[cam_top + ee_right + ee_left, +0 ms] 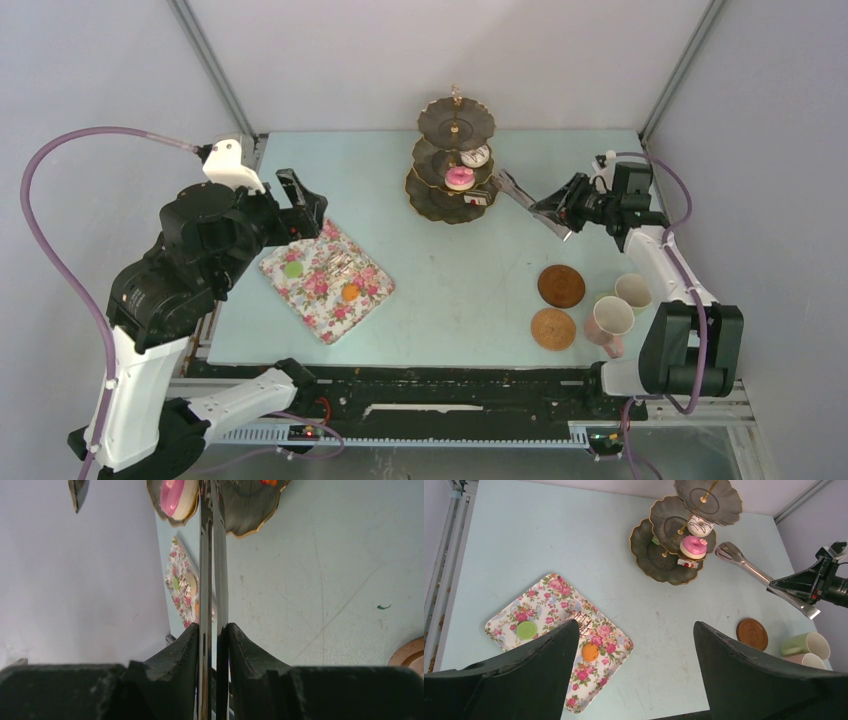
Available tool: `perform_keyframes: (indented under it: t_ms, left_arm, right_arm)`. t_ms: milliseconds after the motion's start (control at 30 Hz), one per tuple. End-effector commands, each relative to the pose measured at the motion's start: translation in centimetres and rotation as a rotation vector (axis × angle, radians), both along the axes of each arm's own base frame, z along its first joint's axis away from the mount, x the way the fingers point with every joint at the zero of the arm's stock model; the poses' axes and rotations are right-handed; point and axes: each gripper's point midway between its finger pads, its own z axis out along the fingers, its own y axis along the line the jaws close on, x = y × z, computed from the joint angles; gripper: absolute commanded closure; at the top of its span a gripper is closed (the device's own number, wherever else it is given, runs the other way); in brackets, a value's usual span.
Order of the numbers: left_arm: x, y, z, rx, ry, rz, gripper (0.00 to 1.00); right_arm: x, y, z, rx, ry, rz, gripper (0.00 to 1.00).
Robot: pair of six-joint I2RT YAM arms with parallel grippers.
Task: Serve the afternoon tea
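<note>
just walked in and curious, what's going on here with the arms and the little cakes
The right tool grips the tongs, whose tips sit by the tiered stand. A pink doughnut and a white doughnut are on the stand. A green cake and an orange cake lie on the floral tray, with the left tool open near it. The cups stand beside the bare coasters.

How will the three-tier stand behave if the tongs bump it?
Probably top-heavy: the three-tier stand stacks three plates on one thin post, so a high bump from the tongs might tip it. A low push likely slides it on the smooth table. The pink doughnut sits near a tier's edge and could roll off.
</note>
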Motion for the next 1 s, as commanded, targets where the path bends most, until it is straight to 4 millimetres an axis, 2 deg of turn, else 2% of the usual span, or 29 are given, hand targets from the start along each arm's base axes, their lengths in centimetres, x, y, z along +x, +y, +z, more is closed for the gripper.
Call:
perform_keyframes:
  t_ms: [0, 167, 267, 367, 467, 600, 767, 867, 967]
  left_arm:
    - [0.1, -0.2, 0.9, -0.022, -0.029, -0.002, 0.08]
    - [0.1, 0.0, 1.1, -0.017, -0.031, 0.004, 0.08]
    - [0.1, 0.0, 1.2, -0.015, -0.033, 0.006, 0.08]
    - [0.2, 0.1, 1.2, -0.014, -0.036, 0.009, 0.08]
    - [0.2, 0.2, 1.3, -0.012, -0.040, 0.013, 0.08]
    - [0.3, 0.2, 1.3, -0.007, -0.041, 0.016, 0.08]
    - [0.3, -0.1, 1.1, -0.014, -0.033, 0.004, 0.08]
    - [0.4, -0.5, 0.9, -0.020, -0.026, -0.006, 0.08]
    - [0.5, -0.8, 1.0, -0.028, -0.022, -0.016, 0.08]
  right_arm:
    - [2.5, -1.2, 1.3, 0.012, -0.073, -0.048, 0.71]
    - [3.9, -2.2, 1.2, -0.007, -0.067, -0.064, 0.71]
    - [3.8, -2.6, 1.6, -0.006, -0.074, -0.067, 0.71]
    - [2.4, -2.6, 0.9, -0.037, -0.047, -0.036, 0.71]
    - [-0.2, -1.8, -0.6, -0.127, -0.015, 0.031, 0.70]
    - [-4.4, 0.8, -1.5, -0.217, -0.041, 0.152, 0.69]
    - [-8.7, 3.8, -1.1, -0.229, -0.117, 0.254, 0.66]
    - [-10.6, 7.6, -0.4, -0.221, -0.203, 0.351, 0.66]
    - [-12.2, 12.2, 0.7, -0.202, -0.306, 0.457, 0.65]
